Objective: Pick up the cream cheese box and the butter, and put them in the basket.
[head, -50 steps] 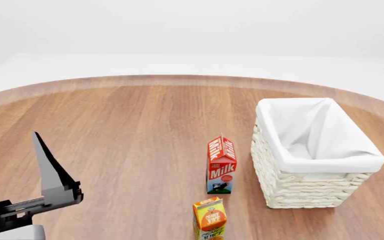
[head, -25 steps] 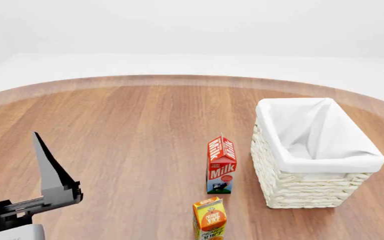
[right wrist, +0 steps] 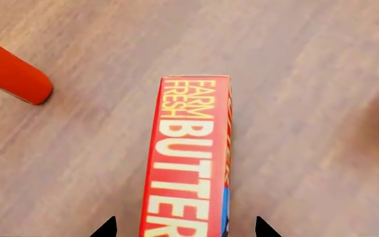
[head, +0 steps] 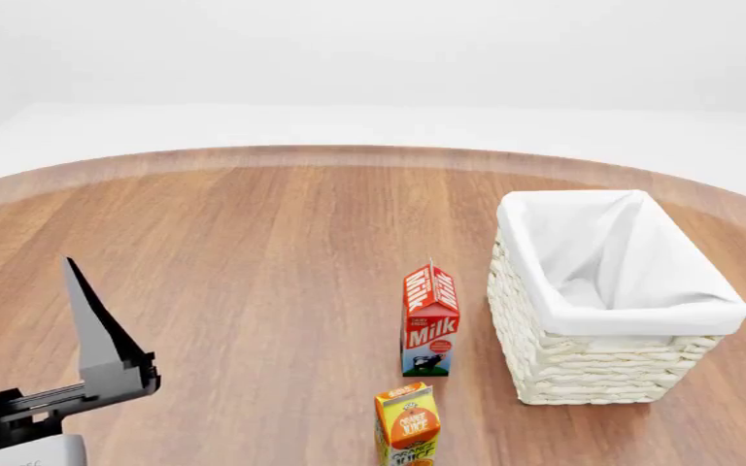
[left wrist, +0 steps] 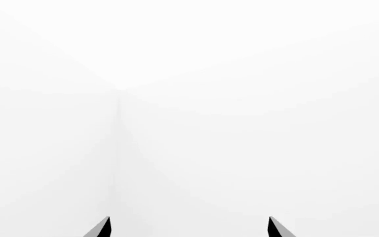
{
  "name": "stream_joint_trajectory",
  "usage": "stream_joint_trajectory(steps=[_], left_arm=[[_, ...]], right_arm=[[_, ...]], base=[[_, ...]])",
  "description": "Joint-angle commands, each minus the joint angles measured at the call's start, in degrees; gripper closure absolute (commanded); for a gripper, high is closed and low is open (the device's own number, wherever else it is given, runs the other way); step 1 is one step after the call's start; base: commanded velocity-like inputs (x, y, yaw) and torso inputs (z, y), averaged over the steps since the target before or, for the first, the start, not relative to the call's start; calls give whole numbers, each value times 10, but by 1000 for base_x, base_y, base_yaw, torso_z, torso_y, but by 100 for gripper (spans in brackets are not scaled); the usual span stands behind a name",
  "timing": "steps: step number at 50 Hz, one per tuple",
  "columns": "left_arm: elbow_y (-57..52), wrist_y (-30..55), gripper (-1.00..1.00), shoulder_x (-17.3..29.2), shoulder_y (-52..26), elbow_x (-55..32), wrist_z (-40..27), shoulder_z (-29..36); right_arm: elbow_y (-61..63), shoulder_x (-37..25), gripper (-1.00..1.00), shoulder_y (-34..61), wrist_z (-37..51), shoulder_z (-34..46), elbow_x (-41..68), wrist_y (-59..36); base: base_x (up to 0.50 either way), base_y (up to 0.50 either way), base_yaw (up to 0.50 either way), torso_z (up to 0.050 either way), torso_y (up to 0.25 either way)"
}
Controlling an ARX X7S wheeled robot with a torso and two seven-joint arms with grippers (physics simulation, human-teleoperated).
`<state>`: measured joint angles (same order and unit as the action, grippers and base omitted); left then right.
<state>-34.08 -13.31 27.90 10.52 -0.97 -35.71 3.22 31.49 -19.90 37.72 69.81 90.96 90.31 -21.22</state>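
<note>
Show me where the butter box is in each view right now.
Head view: not in it.
Left wrist view: not in it, only blank white beyond the left gripper.
Right wrist view: butter box lies centred on the wooden table, between the right gripper fingertips.
Shared landmark: the wooden table.

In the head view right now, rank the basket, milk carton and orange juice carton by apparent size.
1. The basket, clearly largest.
2. The milk carton.
3. The orange juice carton, though the frame edge cuts off its bottom, so its full size is uncertain.
</note>
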Motion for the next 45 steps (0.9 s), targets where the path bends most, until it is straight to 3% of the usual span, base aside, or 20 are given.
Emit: stream_joint_trajectory(steps=[1, 45], left_arm=[[2, -1, -100, 0, -1, 0, -1, 0], [2, -4, -100, 3, 3, -1, -5, 0]], right_arm=[[-12, 1, -100, -2, -12, 1, -1, -1], [-90, 15, -100, -23, -74, 20, -30, -7]], base=[[0, 0, 0, 0, 0], [0, 0, 0, 0, 0]])
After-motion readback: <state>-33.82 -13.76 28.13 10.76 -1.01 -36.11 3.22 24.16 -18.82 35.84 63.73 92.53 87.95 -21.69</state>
